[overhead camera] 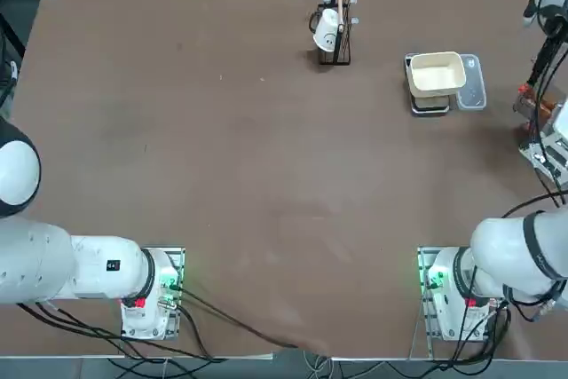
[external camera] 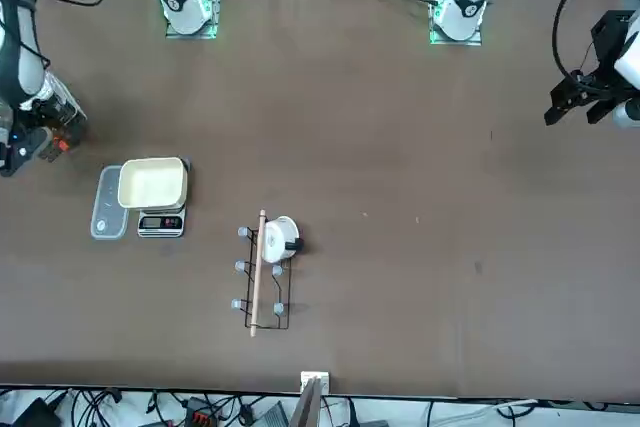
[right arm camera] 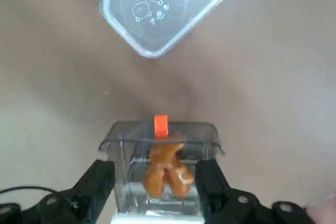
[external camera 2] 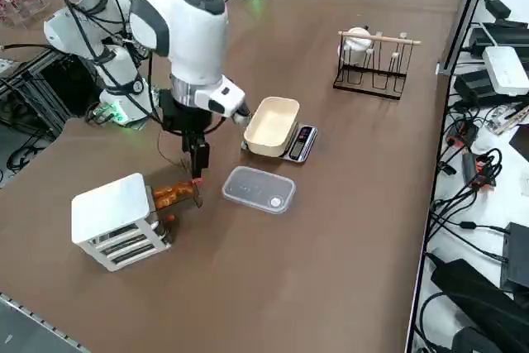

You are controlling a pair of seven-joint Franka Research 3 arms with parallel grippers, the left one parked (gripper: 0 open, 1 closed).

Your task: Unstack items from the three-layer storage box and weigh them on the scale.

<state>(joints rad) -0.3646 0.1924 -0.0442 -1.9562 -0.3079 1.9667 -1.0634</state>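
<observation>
The right gripper (right arm camera: 155, 182) has its black jaws spread apart on either side of a clear plastic drawer (right arm camera: 160, 166) with a small red-orange tab, gripping nothing. The drawer is pulled out of the white-grey slatted three-layer storage box (external camera 2: 116, 221) and holds orange-brown lumps (right arm camera: 165, 169). Just beyond the drawer lies the translucent grey rectangular plate (external camera 2: 258, 189), then the cream rounded-square bowl (external camera 2: 271, 125) on the flat dark-grey scale (external camera 2: 301, 143).

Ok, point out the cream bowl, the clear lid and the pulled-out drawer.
cream bowl (external camera 2: 269, 126): right side view, inner floor.
clear lid (external camera 2: 258, 189): right side view, flat top.
pulled-out drawer (right arm camera: 159, 139): right wrist view, front wall by the orange tab.
</observation>
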